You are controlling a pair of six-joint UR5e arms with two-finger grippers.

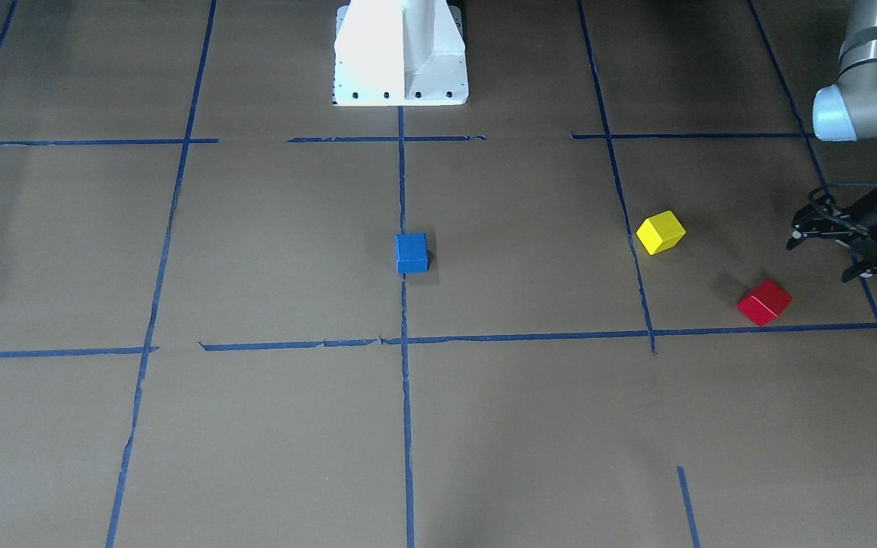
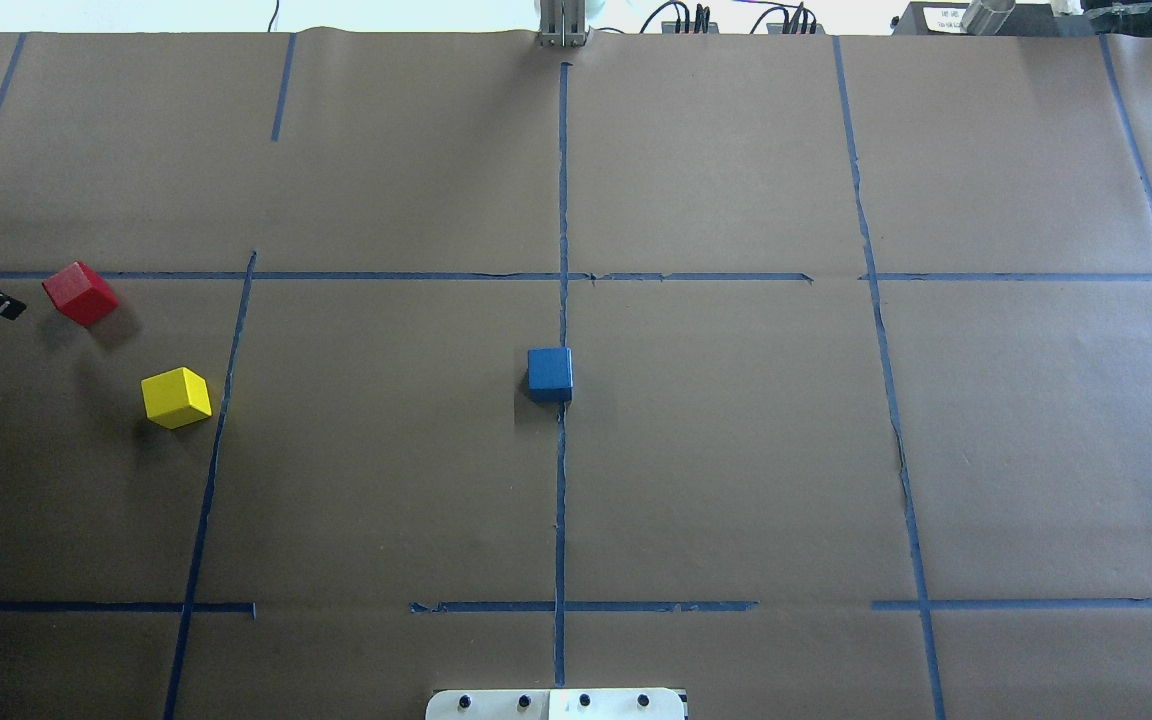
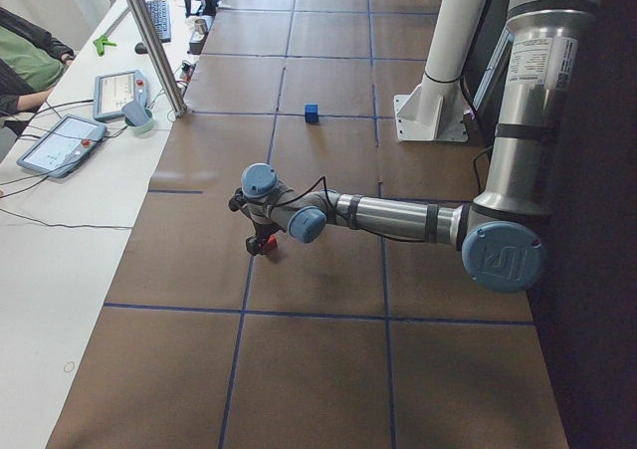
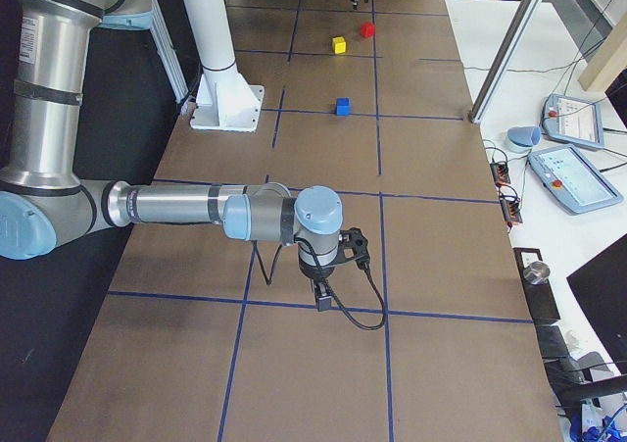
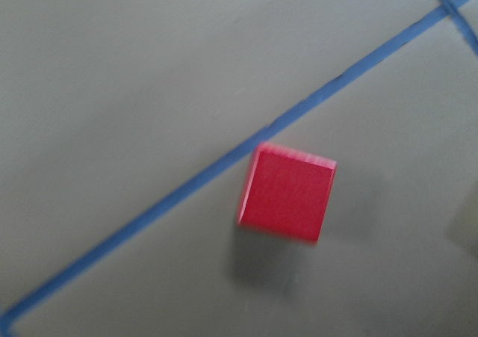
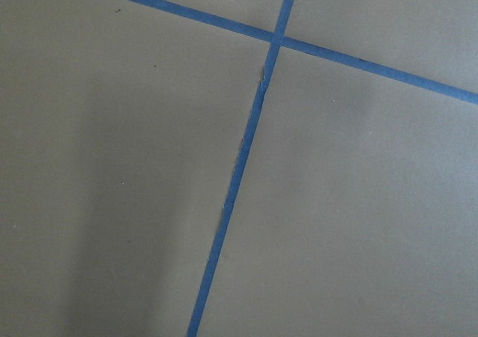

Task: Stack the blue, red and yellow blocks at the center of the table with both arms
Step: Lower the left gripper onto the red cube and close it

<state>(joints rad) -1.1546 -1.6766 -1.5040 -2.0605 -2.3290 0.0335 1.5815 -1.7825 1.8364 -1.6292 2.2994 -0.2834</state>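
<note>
A blue block [image 1: 411,253] sits on the brown table on the centre tape line, between two crossings; it also shows in the overhead view [image 2: 549,373]. A yellow block [image 1: 661,232] and a red block [image 1: 764,301] lie apart on the robot's left side. My left gripper [image 1: 819,261] hovers open and empty just outside the red block, near the table's left end. The left wrist view looks straight down on the red block [image 5: 287,193]; no fingers show there. My right gripper [image 4: 321,300] shows only in the exterior right view, over bare table far from the blocks; I cannot tell if it is open or shut.
The white robot base [image 1: 400,53] stands at the table's near-robot edge. Blue tape lines divide the brown paper into squares. A side bench with tablets [image 3: 60,145] and a metal post [image 3: 154,41] runs along the operators' side.
</note>
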